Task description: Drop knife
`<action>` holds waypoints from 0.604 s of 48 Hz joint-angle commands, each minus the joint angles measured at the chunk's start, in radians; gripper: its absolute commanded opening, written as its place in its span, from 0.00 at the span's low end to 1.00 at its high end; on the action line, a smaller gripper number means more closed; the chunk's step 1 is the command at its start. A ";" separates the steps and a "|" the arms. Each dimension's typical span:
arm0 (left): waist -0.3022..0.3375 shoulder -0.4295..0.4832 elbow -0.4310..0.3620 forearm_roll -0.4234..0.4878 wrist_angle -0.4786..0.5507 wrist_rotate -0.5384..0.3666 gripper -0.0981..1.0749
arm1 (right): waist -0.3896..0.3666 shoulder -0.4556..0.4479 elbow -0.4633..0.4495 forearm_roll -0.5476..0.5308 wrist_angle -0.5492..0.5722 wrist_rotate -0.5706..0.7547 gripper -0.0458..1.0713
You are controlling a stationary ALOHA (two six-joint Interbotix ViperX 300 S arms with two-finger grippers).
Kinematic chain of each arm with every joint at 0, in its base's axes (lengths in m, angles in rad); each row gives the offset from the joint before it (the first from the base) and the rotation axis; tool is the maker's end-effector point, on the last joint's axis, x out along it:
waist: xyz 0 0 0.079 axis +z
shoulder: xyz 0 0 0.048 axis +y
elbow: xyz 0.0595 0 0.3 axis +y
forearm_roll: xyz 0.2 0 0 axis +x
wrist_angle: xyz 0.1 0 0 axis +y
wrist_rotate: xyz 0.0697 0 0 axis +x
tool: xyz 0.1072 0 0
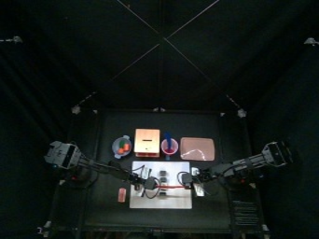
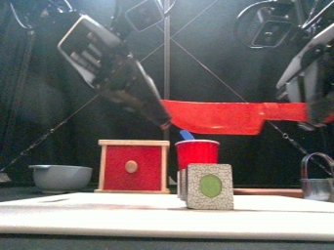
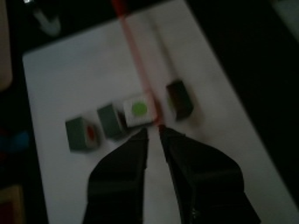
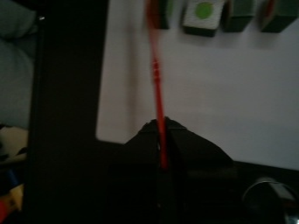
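Observation:
A red knife point(image 2: 222, 117) hangs level in the air above the white mat point(image 2: 117, 210), behind and above the blocks. My left gripper point(image 2: 159, 109) is shut on its left end. My right gripper point(image 2: 292, 112) is shut on its right end. In the left wrist view the jaws point(image 3: 158, 140) close on the knife point(image 3: 131, 44), seen edge-on as a thin red line. In the right wrist view the jaws point(image 4: 160, 133) close on the same thin line point(image 4: 155, 66). In the top view both grippers point(image 1: 147, 174) point(image 1: 200, 177) meet over the mat point(image 1: 174, 201).
A cube with a green dot point(image 2: 209, 186) stands on the mat, with three more blocks point(image 3: 87, 131) point(image 3: 179, 96) beside it. Behind are a red box point(image 2: 133, 166), a red cup point(image 2: 198, 153) and a grey bowl point(image 2: 59, 176). A small container with a handle stands at the right.

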 commanded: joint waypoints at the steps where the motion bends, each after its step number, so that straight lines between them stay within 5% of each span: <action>1: 0.006 -0.028 -0.021 0.000 -0.026 0.000 0.86 | -0.011 -0.060 -0.009 0.061 0.018 -0.002 0.37; 12: 0.015 -0.058 -0.003 -0.002 -0.089 -0.002 0.86 | -0.038 -0.173 0.055 0.356 0.043 0.005 0.38; 17: 0.017 -0.058 0.006 -0.002 -0.104 0.000 0.86 | -0.084 -0.184 0.092 0.454 0.055 0.133 0.38; 21: 0.020 -0.060 0.012 -0.003 -0.114 0.000 0.86 | -0.132 -0.192 0.110 0.440 0.130 0.347 0.38; 29: 0.021 -0.055 0.014 -0.003 -0.130 -0.002 0.86 | -0.127 -0.244 0.107 0.176 0.158 0.808 0.38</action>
